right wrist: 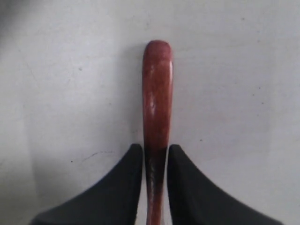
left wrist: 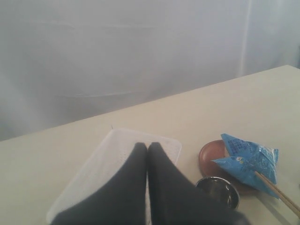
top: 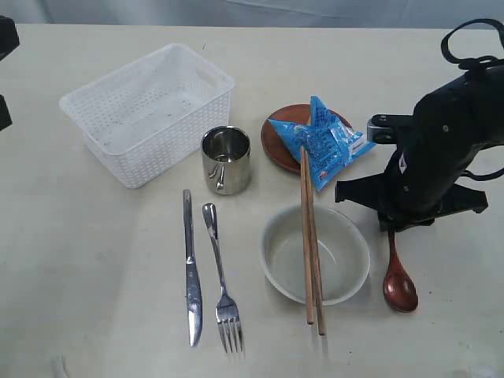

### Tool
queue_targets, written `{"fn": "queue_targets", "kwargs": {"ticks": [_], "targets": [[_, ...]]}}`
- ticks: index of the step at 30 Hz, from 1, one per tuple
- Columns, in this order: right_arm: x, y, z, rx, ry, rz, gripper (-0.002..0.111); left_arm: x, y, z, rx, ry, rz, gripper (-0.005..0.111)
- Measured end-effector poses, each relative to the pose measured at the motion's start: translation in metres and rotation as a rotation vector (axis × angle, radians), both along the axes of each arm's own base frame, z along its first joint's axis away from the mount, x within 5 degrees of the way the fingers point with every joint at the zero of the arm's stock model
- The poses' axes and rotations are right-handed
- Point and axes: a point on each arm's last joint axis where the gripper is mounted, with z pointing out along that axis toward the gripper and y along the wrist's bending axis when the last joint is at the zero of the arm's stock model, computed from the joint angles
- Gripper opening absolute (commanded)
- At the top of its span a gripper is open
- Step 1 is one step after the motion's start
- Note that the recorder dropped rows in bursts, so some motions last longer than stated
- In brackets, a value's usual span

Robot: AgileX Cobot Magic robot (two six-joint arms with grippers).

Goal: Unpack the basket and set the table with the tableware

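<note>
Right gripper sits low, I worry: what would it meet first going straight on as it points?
The wooden spoon handle between the fingers of the right gripper, then probably the table beneath.

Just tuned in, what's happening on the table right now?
The basket is empty; knife, fork, cup, bowl with chopsticks across it, and plate under a snack packet are laid out on the table. The right hand straddles the handle of the spoon beside the bowl; gripping or not, I can't tell. The left hand hovers shut and empty.
</note>
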Motion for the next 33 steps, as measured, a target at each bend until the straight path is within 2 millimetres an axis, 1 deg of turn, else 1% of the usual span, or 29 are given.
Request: {"fn": "queue_targets", "kwargs": {"ticks": [2, 4, 5, 7, 9, 11, 12, 15, 17, 18, 20, 21, 22, 25, 26, 27, 28, 29, 30, 31, 32, 33], "targets": [[0.000, 0.000, -0.001, -0.002, 0.004, 0.000, 0.030, 0.000, 0.000, 0.000, 0.000, 0.000, 0.000, 0.000], [0.000, 0.000, -0.002, -0.003, 0.006, 0.000, 0.031, 0.000, 0.000, 0.000, -0.012, 0.006, 0.002, 0.003], [0.000, 0.000, -0.002, -0.003, 0.006, 0.000, 0.031, 0.000, 0.000, 0.000, -0.019, 0.010, 0.004, 0.007], [0.000, 0.000, -0.002, -0.003, 0.006, 0.000, 0.031, 0.000, 0.000, 0.000, -0.031, 0.017, 0.006, 0.018], [0.000, 0.000, -0.002, -0.004, 0.008, 0.000, 0.035, 0.001, 0.000, 0.002, -0.047, 0.022, 0.009, 0.031], [-0.001, -0.001, -0.002, -0.009, 0.016, -0.001, 0.042, 0.003, -0.001, 0.003, -0.060, 0.029, 0.012, 0.035], [-0.001, -0.001, -0.002, -0.013, 0.022, -0.002, 0.046, 0.004, -0.002, 0.005, -0.064, 0.033, 0.013, 0.035], [-0.002, -0.002, -0.002, -0.020, 0.033, -0.004, 0.054, 0.010, -0.005, 0.005, -0.062, 0.048, 0.015, 0.035], [-0.003, -0.002, -0.002, -0.024, 0.037, 0.000, 0.055, 0.016, -0.007, 0.004, -0.041, 0.060, 0.013, 0.034], [-0.003, -0.002, -0.001, -0.025, 0.038, 0.002, 0.055, 0.019, -0.009, 0.003, -0.029, 0.068, 0.012, 0.031], [-0.003, -0.002, 0.002, -0.020, 0.027, 0.004, 0.055, 0.026, -0.012, 0.002, -0.010, 0.080, 0.010, 0.017], [-0.003, -0.002, 0.004, -0.017, 0.020, 0.007, 0.055, 0.028, -0.013, 0.002, -0.010, 0.090, 0.008, 0.008], [-0.003, -0.002, 0.008, -0.012, 0.009, 0.007, 0.055, 0.031, -0.015, 0.003, -0.010, 0.100, 0.000, 0.000], [-0.004, -0.002, 0.022, 0.009, -0.042, 0.021, 0.055, 0.037, -0.022, 0.009, 0.015, 0.107, -0.038, 0.000], [-0.005, -0.003, 0.035, 0.026, -0.085, 0.033, 0.054, 0.042, -0.024, 0.018, 0.039, 0.084, -0.053, 0.000], [-0.006, -0.004, 0.043, 0.036, -0.111, 0.043, 0.055, 0.046, -0.024, 0.023, 0.054, 0.069, -0.050, 0.000], [-0.010, -0.005, 0.061, 0.060, -0.173, 0.054, 0.055, 0.054, -0.018, 0.032, 0.087, 0.047, -0.026, 0.000], [-0.012, -0.006, 0.070, 0.071, -0.205, 0.063, 0.055, 0.059, -0.012, 0.037, 0.108, 0.040, -0.001, 0.000], [-0.017, -0.008, 0.087, 0.091, -0.266, 0.082, 0.055, 0.072, 0.003, 0.043, 0.149, 0.055, 0.062, 0.000], [-0.019, -0.009, 0.096, 0.101, -0.302, 0.097, 0.055, 0.078, 0.012, 0.046, 0.157, 0.084, 0.095, 0.000], [-0.026, -0.012, 0.113, 0.118, -0.362, 0.124, 0.055, 0.089, 0.024, 0.048, 0.178, 0.164, 0.135, 0.000], [-0.033, -0.015, 0.127, 0.129, -0.413, 0.159, 0.055, 0.102, 0.037, 0.043, 0.221, 0.288, 0.175, 0.000]]}}
